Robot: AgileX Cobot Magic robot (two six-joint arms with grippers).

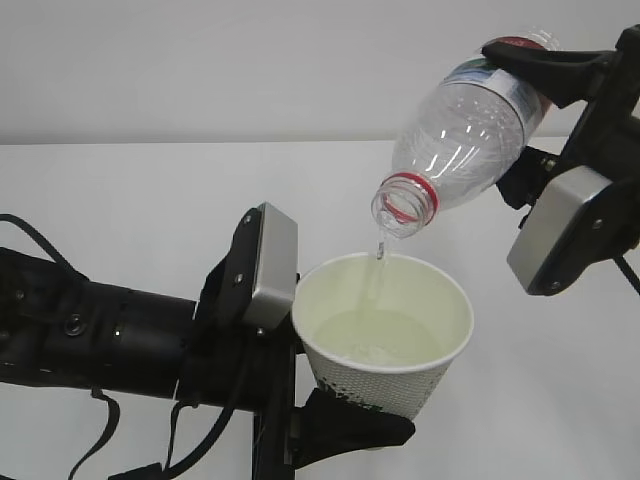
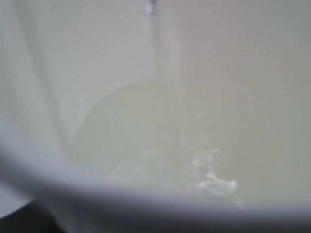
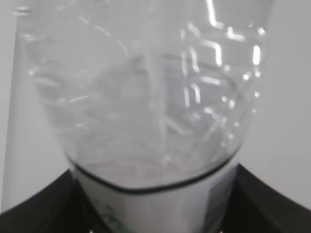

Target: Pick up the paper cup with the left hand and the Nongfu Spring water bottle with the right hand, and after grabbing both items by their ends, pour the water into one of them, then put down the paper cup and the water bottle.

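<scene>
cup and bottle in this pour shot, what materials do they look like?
Paper cup: looks like matte white paper with a rolled rim and a dotted print on its side; any inner coating can't be told. Water bottle: clear glossy thin plastic, judging by see-through ribbed walls with sharp highlights; red ring at the neck.

You had the bottle (image 1: 465, 130) tilted above and right of the cup (image 1: 390, 345), its mouth over the cup's rim, water (image 1: 378, 335) inside.
</scene>
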